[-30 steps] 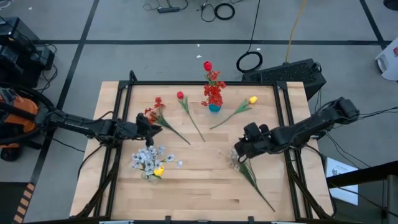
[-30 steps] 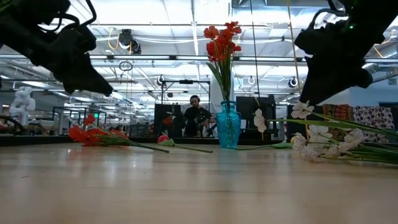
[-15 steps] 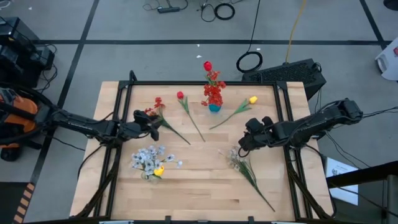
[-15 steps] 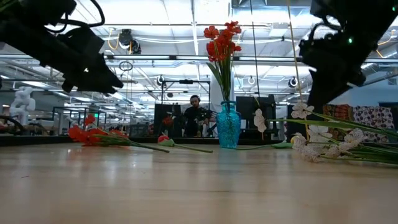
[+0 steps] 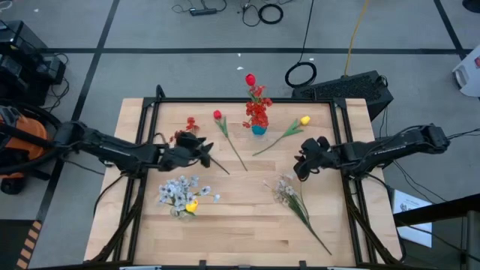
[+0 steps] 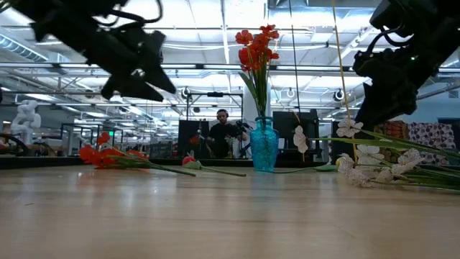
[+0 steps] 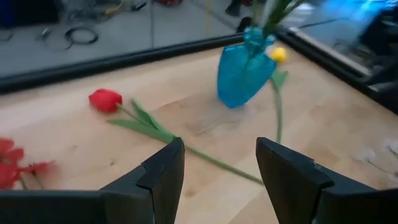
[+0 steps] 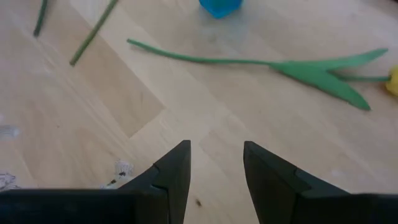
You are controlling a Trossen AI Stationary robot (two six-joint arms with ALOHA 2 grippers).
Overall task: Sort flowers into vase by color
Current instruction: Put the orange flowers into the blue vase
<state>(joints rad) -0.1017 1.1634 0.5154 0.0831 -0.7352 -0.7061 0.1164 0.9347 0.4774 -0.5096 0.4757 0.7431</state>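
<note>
A teal vase [image 5: 259,130] stands at the table's far middle with red flowers [image 5: 257,105] upright in it. On the table lie a red bud [image 5: 217,115] on a long stem, a red spray [image 5: 186,129], a yellow bud [image 5: 304,120] and a white blossom spray [image 5: 285,191]. A white-grey cluster with a yellow bud [image 5: 180,196] sits near left. I see no clear glass vase. My left gripper [image 5: 205,155] is open and empty above the red spray's stem. My right gripper [image 5: 301,163] is open and empty, between the yellow flower's stem [image 8: 205,59] and the white spray.
A black frame [image 5: 240,100] runs along the table's far edge and sides. The near half of the wooden table [image 5: 240,232] is bare except for the white-grey cluster with its yellow bud and the white spray. A person [image 6: 221,137] stands far behind the table.
My left gripper has gone toward the table's right edge, over the red spray's stem. My right gripper has gone toward the far right, away from the white blossom spray. The flowers have kept still.
</note>
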